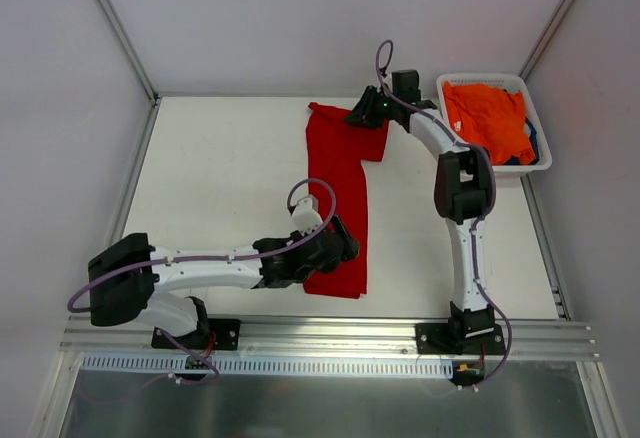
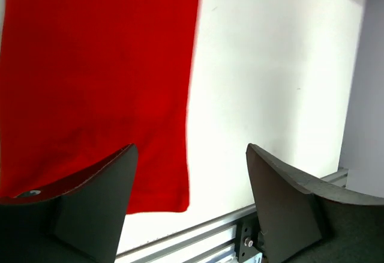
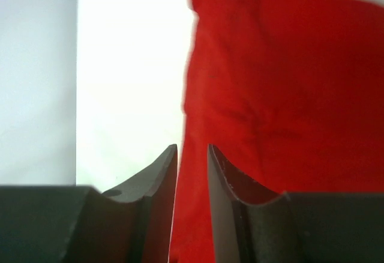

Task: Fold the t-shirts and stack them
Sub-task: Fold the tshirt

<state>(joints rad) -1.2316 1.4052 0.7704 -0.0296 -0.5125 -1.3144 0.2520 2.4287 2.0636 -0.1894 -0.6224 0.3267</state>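
My left claw (image 2: 191,149) is gaping over the red shirt (image 2: 96,83); my right claw (image 3: 192,148) is part open over its far edge. I'm aiming for square hems.

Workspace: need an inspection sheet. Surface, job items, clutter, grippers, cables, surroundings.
Surface: white tabletop, no marks seen.
Job's things: bright red cloth t-shirt lying as a long narrow strip; bright orange cloth t-shirt crumpled in white plastic basket at far right, dark blue cloth beside it.
Clutter: nothing seen.
Grippers: left gripper open over the red shirt's near end; right gripper part open over its far end.
Cables: purple cable loops along both arms.
Surroundings: white enclosure walls, aluminium rail at near edge.
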